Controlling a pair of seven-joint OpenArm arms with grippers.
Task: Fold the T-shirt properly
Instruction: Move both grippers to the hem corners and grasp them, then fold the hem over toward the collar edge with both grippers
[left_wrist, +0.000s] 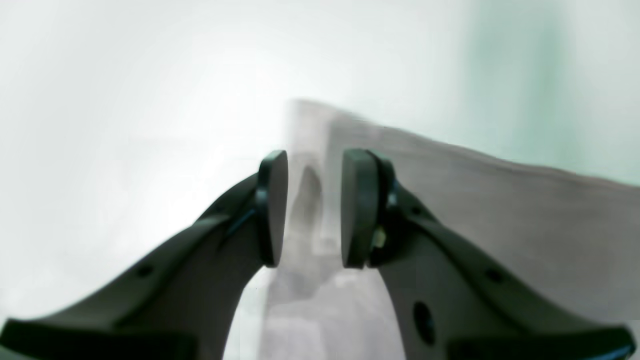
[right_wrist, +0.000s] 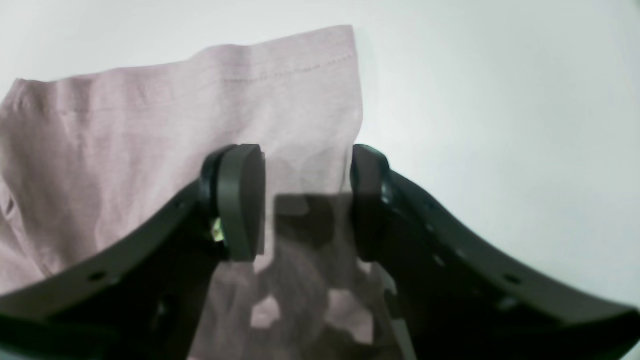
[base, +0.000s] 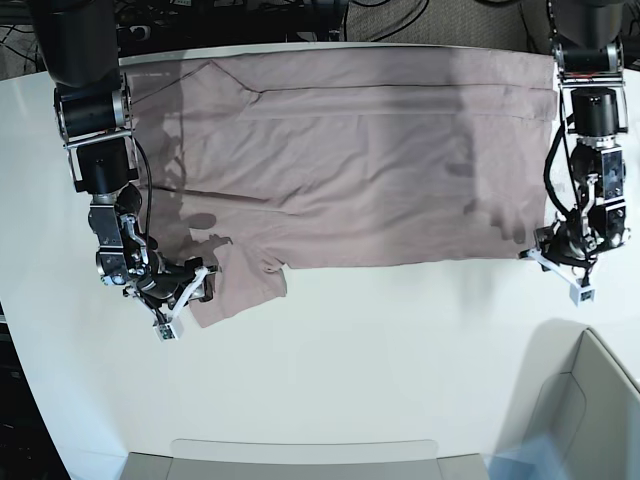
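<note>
White tabletop (base: 400, 360) under everything. Spread across its far half, a dusty pink T-shirt (base: 370, 180), lying as a long flat band, apparently doubled over once lengthwise, with one sleeve (base: 240, 285) poking out below the near edge. Judged from that: first fold done, sleeve not yet tucked, crosswise folds not yet made, so roughly early to midway.

Left end effector (left_wrist: 314, 210) raised at one end of the band, pads apart with a narrow gap, a blurred corner of cloth just ahead between them, nothing clearly pinched. Right end effector (right_wrist: 307, 202) at the other end, away from the sleeve, pads spread wide, cloth lying loose beneath and between them, not gripped.
</note>
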